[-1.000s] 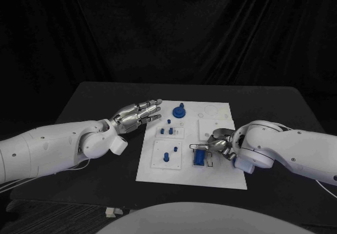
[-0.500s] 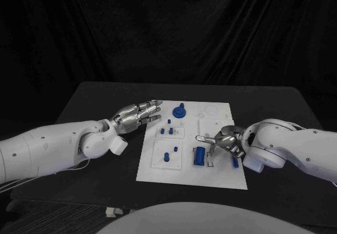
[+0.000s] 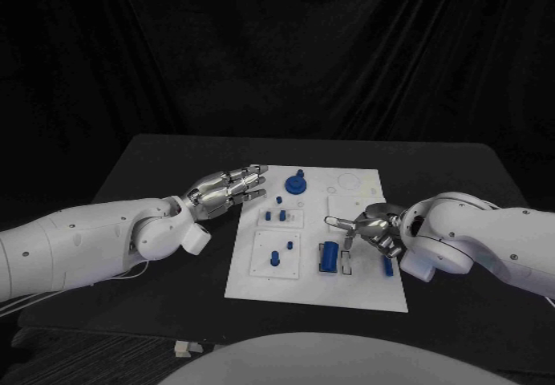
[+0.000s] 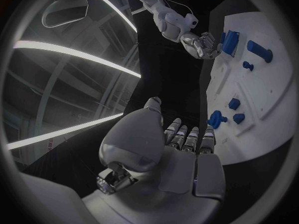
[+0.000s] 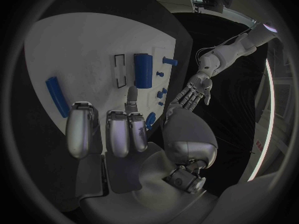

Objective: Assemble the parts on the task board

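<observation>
The white task board (image 3: 347,287) lies mid-table. On it are a blue knob (image 3: 295,185), two small blue pegs (image 3: 275,215), a blue peg (image 3: 274,258), a blue block (image 3: 330,257) in its slot and a thin blue bar (image 3: 387,267) near the right edge. My right hand (image 3: 368,225) hovers just behind the block and bar with its fingers apart, holding nothing. The right wrist view shows its fingers (image 5: 106,129) above the board (image 5: 81,45), the bar (image 5: 57,95) and the block (image 5: 143,63). My left hand (image 3: 225,191) is open at the board's left edge, fingers stretched toward the knob (image 4: 216,119).
The black table (image 3: 162,168) surrounds the board, with bare room on both sides. The board's far right corner (image 3: 353,183) carries only shallow round recesses. My right hand (image 4: 202,42) also appears in the left wrist view, beside the block (image 4: 230,41).
My right hand has drawn back from over the blue block toward the board's right side, uncovering the block and the thin bar. The left hand has not moved.
</observation>
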`<move>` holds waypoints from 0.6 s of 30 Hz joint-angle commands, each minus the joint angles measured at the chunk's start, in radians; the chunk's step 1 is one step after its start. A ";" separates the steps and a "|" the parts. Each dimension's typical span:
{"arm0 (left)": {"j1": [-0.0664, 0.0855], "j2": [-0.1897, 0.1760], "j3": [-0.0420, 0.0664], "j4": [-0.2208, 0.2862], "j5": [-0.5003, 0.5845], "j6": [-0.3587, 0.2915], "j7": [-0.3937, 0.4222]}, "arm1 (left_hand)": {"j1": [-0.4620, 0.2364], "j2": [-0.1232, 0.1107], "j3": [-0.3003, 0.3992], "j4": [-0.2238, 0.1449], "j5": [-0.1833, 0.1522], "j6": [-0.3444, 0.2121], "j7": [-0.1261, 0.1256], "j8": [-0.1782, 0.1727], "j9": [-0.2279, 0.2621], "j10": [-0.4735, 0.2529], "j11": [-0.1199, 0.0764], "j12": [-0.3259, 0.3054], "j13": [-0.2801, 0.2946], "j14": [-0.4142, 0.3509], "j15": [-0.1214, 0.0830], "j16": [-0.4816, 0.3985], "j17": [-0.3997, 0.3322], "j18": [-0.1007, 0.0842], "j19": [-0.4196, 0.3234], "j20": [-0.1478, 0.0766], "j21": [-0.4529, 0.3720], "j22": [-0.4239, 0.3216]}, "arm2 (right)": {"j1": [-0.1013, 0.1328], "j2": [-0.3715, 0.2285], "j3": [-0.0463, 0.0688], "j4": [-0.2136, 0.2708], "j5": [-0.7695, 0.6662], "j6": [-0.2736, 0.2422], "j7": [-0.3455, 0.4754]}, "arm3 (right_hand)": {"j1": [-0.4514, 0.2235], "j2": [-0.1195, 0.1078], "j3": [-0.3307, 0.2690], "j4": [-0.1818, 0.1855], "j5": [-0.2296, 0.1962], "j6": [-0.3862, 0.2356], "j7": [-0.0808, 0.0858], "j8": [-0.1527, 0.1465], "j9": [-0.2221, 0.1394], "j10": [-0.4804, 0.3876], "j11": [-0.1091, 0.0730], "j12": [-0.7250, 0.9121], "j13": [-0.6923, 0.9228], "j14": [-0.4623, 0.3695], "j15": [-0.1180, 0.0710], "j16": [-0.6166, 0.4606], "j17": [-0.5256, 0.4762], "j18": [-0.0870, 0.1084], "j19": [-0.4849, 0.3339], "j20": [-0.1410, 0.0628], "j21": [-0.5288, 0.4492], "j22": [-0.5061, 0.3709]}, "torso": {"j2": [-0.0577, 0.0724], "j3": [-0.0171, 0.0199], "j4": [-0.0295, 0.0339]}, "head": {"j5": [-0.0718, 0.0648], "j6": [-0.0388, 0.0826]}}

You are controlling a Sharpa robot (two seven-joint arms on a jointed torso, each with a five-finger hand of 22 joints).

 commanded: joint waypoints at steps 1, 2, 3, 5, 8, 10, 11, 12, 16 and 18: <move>-0.002 0.003 0.001 0.001 0.005 0.013 0.011 | 0.009 0.006 0.007 0.000 0.006 0.011 0.004 0.009 0.001 0.001 0.007 0.010 0.002 -0.001 0.004 0.000 0.000 0.019 0.003 0.007 0.003 0.001 | 0.002 0.005 0.000 -0.004 0.052 -0.011 0.026 | 0.007 0.010 -0.008 -0.003 -0.003 -0.006 -0.004 0.006 0.000 0.107 -0.006 0.004 0.263 0.085 -0.006 -0.002 0.160 0.016 0.026 -0.004 -0.003 0.200 | 0.001 0.0000 0.0010 | -0.001 0.000; -0.002 0.003 0.001 0.001 0.005 0.013 0.011 | 0.009 0.006 0.007 0.000 0.006 0.011 0.004 0.009 0.001 0.001 0.007 0.010 0.002 -0.001 0.004 0.000 0.000 0.019 0.003 0.007 0.003 0.001 | 0.002 0.006 0.000 -0.006 0.054 -0.006 0.026 | 0.011 0.015 -0.013 -0.002 -0.003 -0.012 -0.002 0.003 -0.003 0.107 -0.005 0.004 0.263 0.085 -0.006 -0.002 0.161 0.016 0.026 -0.004 -0.003 0.200 | 0.001 -0.0001 0.0010 | -0.001 0.000; -0.002 0.003 0.001 0.001 0.005 0.013 0.011 | 0.009 0.006 0.007 0.000 0.007 0.012 0.005 0.010 0.001 0.002 0.008 0.010 0.002 -0.001 0.004 0.001 0.000 0.019 0.003 0.007 0.003 0.002 | 0.002 0.009 0.000 -0.008 0.055 -0.001 0.025 | 0.012 0.017 -0.015 -0.002 -0.003 -0.014 -0.002 0.002 -0.004 0.107 -0.004 0.004 0.263 0.085 -0.006 -0.002 0.162 0.016 0.026 -0.004 -0.003 0.200 | 0.001 -0.0001 0.0009 | 0.000 0.000; -0.002 0.002 0.001 0.001 0.005 0.012 0.012 | 0.009 0.006 0.007 0.000 0.007 0.012 0.005 0.010 0.001 0.002 0.008 0.010 0.002 -0.001 0.004 0.001 0.000 0.019 0.003 0.007 0.003 0.002 | 0.002 0.014 0.000 -0.013 0.057 0.009 0.023 | 0.018 0.024 -0.024 -0.002 -0.003 -0.024 0.001 -0.003 -0.011 0.107 -0.002 0.004 0.263 0.085 -0.004 -0.002 0.161 0.016 0.027 -0.003 -0.002 0.200 | 0.001 -0.0001 0.0009 | 0.001 0.000; -0.002 0.002 0.001 0.002 0.005 0.012 0.013 | 0.010 0.007 0.007 0.000 0.007 0.013 0.005 0.011 0.001 0.002 0.009 0.011 0.002 0.000 0.004 0.002 0.000 0.019 0.003 0.007 0.003 0.002 | 0.001 0.020 0.000 -0.020 0.059 0.020 0.022 | 0.022 0.030 -0.032 -0.002 -0.002 -0.030 0.003 -0.008 -0.017 0.107 -0.001 0.004 0.263 0.085 -0.003 -0.002 0.161 0.016 0.027 -0.002 -0.002 0.200 | 0.001 -0.0001 0.0006 | 0.003 0.000; -0.002 0.001 0.001 0.002 0.005 0.012 0.013 | 0.010 0.007 0.007 0.000 0.007 0.013 0.005 0.011 0.001 0.002 0.009 0.011 0.002 0.000 0.004 0.002 0.000 0.019 0.003 0.007 0.003 0.002 | 0.001 0.025 0.000 -0.023 0.059 0.025 0.024 | 0.026 0.035 -0.038 -0.002 -0.002 -0.035 0.005 -0.012 -0.023 0.107 0.001 0.004 0.263 0.085 -0.001 -0.002 0.161 0.016 0.026 -0.001 -0.002 0.200 | 0.001 -0.0001 0.0007 | 0.002 0.000; -0.002 0.001 0.001 0.002 0.005 0.011 0.014 | 0.010 0.007 0.007 0.000 0.007 0.014 0.005 0.011 0.001 0.002 0.009 0.011 0.002 0.000 0.004 0.002 0.000 0.019 0.003 0.008 0.003 0.002 | 0.001 0.026 0.000 -0.024 0.059 0.025 0.025 | 0.029 0.038 -0.043 -0.002 -0.002 -0.040 0.007 -0.017 -0.029 0.107 0.003 0.004 0.263 0.085 0.000 -0.002 0.161 0.016 0.026 0.000 -0.002 0.200 | 0.001 -0.0002 0.0007 | 0.002 0.000; -0.002 0.001 0.001 0.002 0.005 0.011 0.014 | 0.010 0.007 0.007 0.000 0.007 0.014 0.005 0.011 0.001 0.002 0.009 0.011 0.002 0.000 0.004 0.002 0.000 0.019 0.003 0.008 0.003 0.002 | 0.000 0.028 0.000 -0.026 0.060 0.025 0.027 | 0.031 0.040 -0.047 -0.002 -0.002 -0.042 0.008 -0.020 -0.033 0.107 0.004 0.004 0.263 0.085 0.001 -0.002 0.161 0.016 0.026 0.001 -0.002 0.200 | 0.000 -0.0002 0.0007 | 0.002 0.000; -0.002 0.002 0.001 0.001 0.005 0.012 0.014 | 0.010 0.007 0.007 0.000 0.007 0.014 0.006 0.011 0.001 0.002 0.009 0.011 0.002 0.000 0.005 0.003 0.001 0.019 0.003 0.008 0.003 0.002 | 0.000 0.034 0.000 -0.029 0.060 0.024 0.033 | 0.037 0.049 -0.057 -0.003 -0.002 -0.050 0.012 -0.029 -0.046 0.107 0.007 0.004 0.263 0.085 0.003 -0.002 0.161 0.015 0.027 0.003 -0.001 0.200 | 0.000 -0.0002 0.0010 | 0.001 0.000; -0.002 0.002 0.001 0.000 0.005 0.013 0.013 | 0.010 0.007 0.007 0.000 0.007 0.014 0.006 0.011 0.001 0.002 0.009 0.011 0.002 0.000 0.005 0.003 0.001 0.019 0.003 0.008 0.003 0.002 | 0.000 0.037 0.000 -0.031 0.060 0.022 0.037 | 0.039 0.052 -0.061 -0.003 -0.001 -0.052 0.013 -0.031 -0.050 0.107 0.008 0.004 0.263 0.085 0.004 -0.002 0.161 0.015 0.027 0.004 -0.002 0.200 | 0.001 -0.0002 0.0008 | 0.000 0.000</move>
